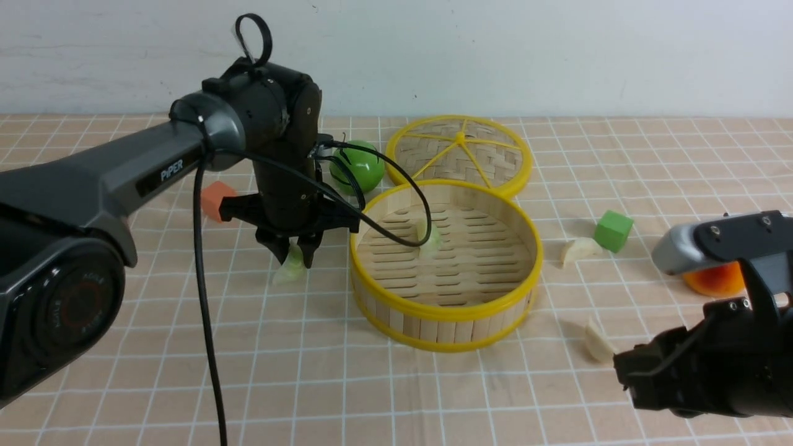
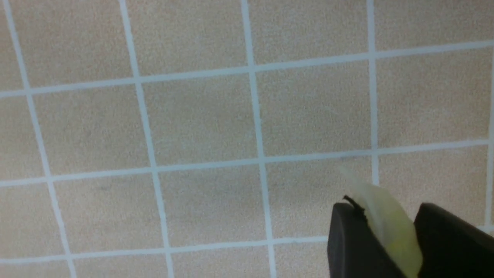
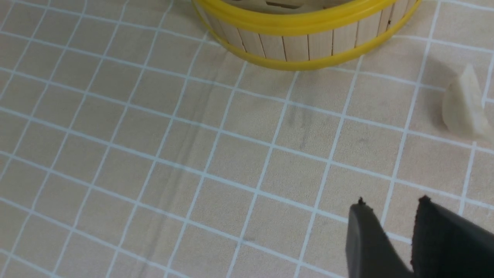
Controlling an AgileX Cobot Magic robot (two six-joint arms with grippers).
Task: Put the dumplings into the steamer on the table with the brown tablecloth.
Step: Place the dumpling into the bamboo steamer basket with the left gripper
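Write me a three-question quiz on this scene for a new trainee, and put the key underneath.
1. True or false: the left claw is closed on a green dumpling.
2. How many dumplings lie inside the steamer? A) none B) one C) two
3. Fill in: the white dumpling beside the green cube lies on the cloth on the robot's ____ side of the steamer.

Key
1. True.
2. B: a second green dumpling lies on the slotted floor.
3. right
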